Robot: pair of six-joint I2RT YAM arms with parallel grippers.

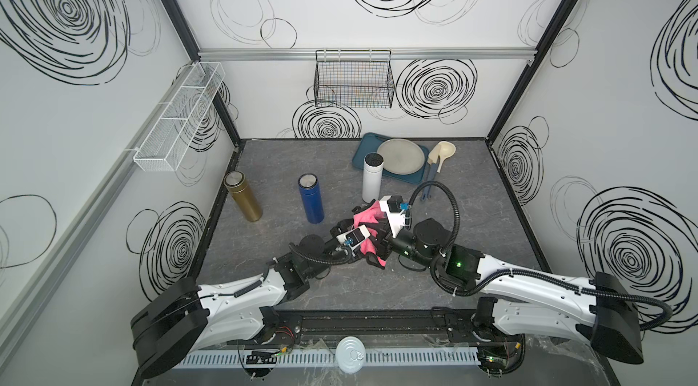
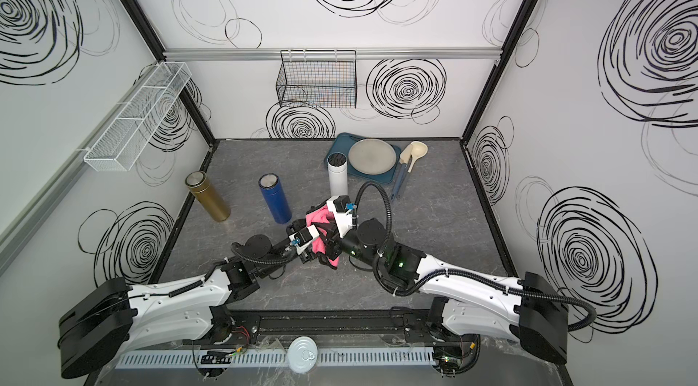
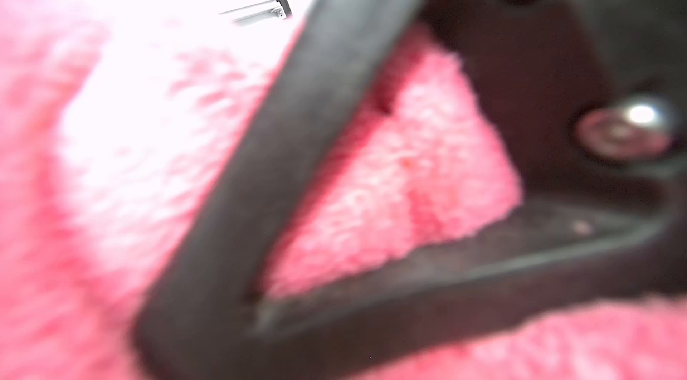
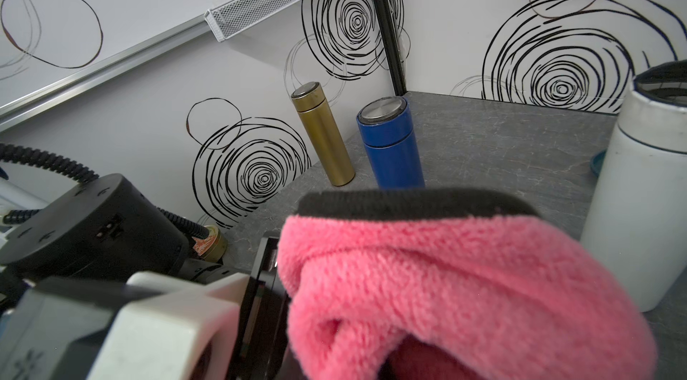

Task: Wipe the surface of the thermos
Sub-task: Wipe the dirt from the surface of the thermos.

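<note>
Both of your end effectors meet over the middle of the grey marbled worktop (image 1: 472, 195), bundled in a fluffy pink cloth with a black edge (image 4: 446, 285). Your right end effector (image 1: 364, 214) is fully closed. The cloth is draped over it and hangs clear of the worktop, so it has hold of the cloth. Your left end effector (image 1: 368, 248) is partly open, with the cloth packed around its black finger (image 3: 297, 136) in the left wrist view. That picture is too blurred for you to tell whether any cloth is pinched between its jaws.

The white cylindrical thermos (image 1: 372, 180) stands upright just beyond the end effectors, in front of the near corner of a dark teal tray (image 1: 362, 150). The cloth is right beside its lower body, but you cannot tell whether they touch. A round grey plate (image 1: 401, 155) lies on the tray, and a beige ladle with a blue handle (image 1: 440, 155) lies beside it.

To your left stand a blue cylindrical thermos (image 1: 311, 199) and a gold cylindrical thermos (image 1: 243, 196). Both are upright and well apart from the cloth.
</note>
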